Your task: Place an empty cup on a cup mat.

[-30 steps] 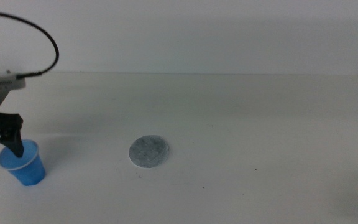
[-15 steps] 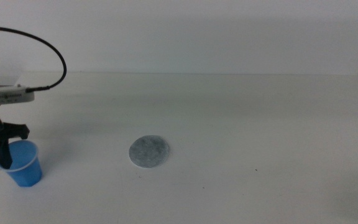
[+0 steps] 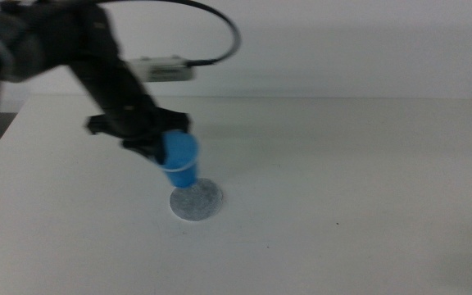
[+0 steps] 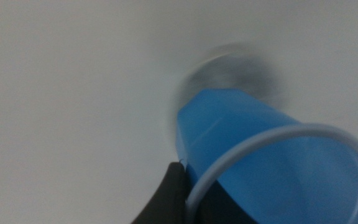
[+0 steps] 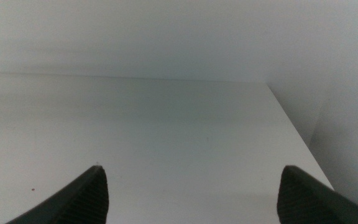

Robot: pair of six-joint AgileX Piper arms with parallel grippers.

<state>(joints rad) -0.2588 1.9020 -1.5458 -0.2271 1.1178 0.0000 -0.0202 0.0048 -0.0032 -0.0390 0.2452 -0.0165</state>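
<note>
The blue cup (image 3: 179, 159) with a white rim is held by my left gripper (image 3: 164, 152), which is shut on its rim and wall. The cup is tilted and hangs just over the far left part of the grey speckled cup mat (image 3: 197, 201); I cannot tell if its base touches the mat. In the left wrist view the cup (image 4: 260, 149) fills the lower right of the frame, one dark finger (image 4: 169, 196) is against its side, and the mat (image 4: 232, 68) shows blurred beyond it. The cup looks empty. My right gripper (image 5: 191, 196) is open and empty, out of the middle view.
The white table (image 3: 342, 164) holds nothing else. Its far edge meets a pale wall. The left arm and its black cable (image 3: 220, 24) reach in from the upper left. The right wrist view shows the table's right edge (image 5: 294, 130).
My left gripper has lifted the cup from the table's left front and carried it right to just over the mat. The mat has not moved.
</note>
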